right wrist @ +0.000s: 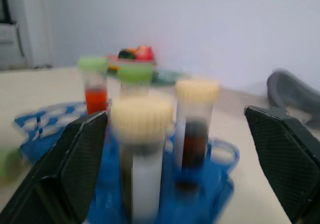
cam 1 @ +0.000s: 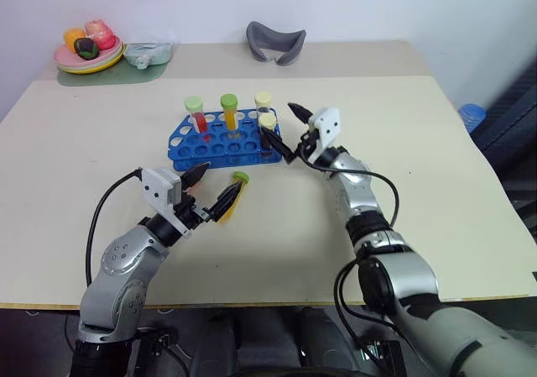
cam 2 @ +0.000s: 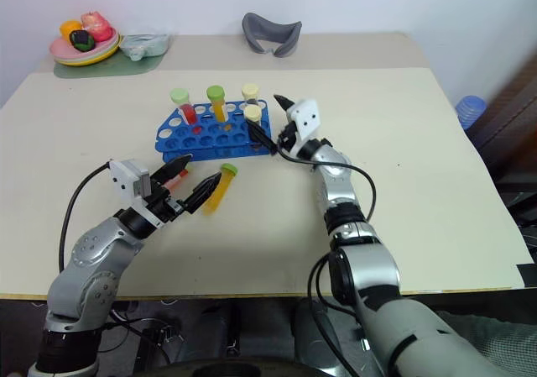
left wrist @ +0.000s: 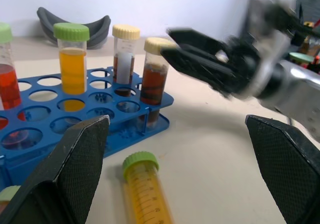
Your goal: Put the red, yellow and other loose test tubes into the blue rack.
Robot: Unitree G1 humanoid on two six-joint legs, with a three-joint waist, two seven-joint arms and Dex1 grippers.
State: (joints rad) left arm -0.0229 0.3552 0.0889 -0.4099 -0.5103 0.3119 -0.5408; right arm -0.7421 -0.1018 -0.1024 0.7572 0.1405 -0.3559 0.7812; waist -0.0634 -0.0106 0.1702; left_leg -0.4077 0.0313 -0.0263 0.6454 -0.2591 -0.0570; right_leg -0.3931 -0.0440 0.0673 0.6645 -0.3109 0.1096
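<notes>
While four capped tubes stand upright in the blue rack (cam 1: 225, 140), a yellow-orange tube (cam 1: 232, 194) with a green cap is seen lying on the table (cam 1: 436, 192) just in front of the rack. The left gripper (cam 1: 211, 191) is held over that loose tube, its fingers spread wide with nothing gripped. The right gripper (cam 1: 291, 133) is seen at the rack's right end, beside a brown tube (cam 1: 268, 133) with a pale yellow cap, its fingers parted widely and empty.
</notes>
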